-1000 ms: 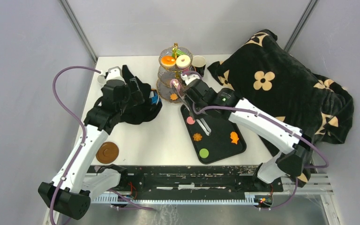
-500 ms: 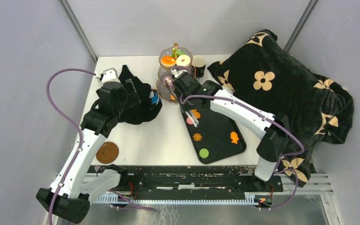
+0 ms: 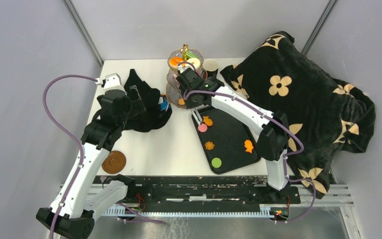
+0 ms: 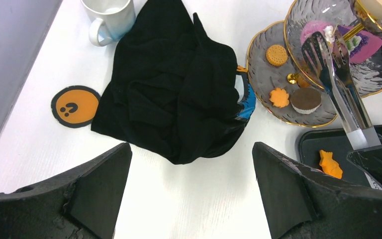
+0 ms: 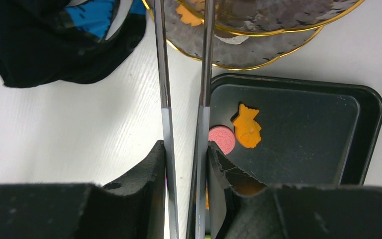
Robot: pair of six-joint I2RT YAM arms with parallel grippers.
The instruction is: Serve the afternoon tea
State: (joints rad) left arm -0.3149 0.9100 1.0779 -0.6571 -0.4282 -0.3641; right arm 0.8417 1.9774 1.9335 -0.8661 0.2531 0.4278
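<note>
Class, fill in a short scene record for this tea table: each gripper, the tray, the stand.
left gripper: open, over the black cloth
right gripper: shut on tongs, tips over the tiered stand
tray: pink disc, green disc, three orange cookies
stand's top tier: donuts

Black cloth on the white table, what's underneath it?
Under the crumpled black cloth, only a blue and white edge pokes out, on the side facing the glass tiered stand. The rest is covered, so what that object is cannot be told.
</note>
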